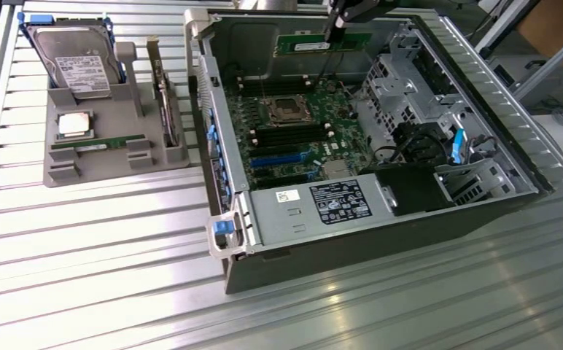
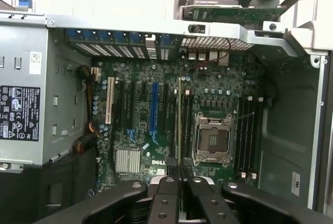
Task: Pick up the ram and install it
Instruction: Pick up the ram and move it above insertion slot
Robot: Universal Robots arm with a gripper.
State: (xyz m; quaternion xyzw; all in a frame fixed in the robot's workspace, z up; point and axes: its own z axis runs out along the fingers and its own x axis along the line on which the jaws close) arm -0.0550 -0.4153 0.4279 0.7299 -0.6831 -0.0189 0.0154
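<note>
ram (image 1: 306, 45), thin edge-on sliver in wrist view, clamped between fingers (image 2: 167, 195)

The only word I can read is "DELL", white on the motherboard (image 2: 140, 130); labels on the power supply (image 2: 31, 78), ram (image 1: 306, 45) and hard drive (image 1: 77, 62) are too small.

The gripper (image 2: 180, 176) is built of matte black links throughout. Two narrow inner fingers (image 2: 166, 199) each carry a row of small round recessed fasteners (image 2: 161, 202). On either side of the inner fingers, a broad curved outer link (image 2: 117, 199) has a round silver-grey pivot pin (image 2: 136, 185) at the end nearest them. In the exterior view, the gripper (image 1: 338, 30) appears as a slim black body tapering to a thin black finger.
</note>
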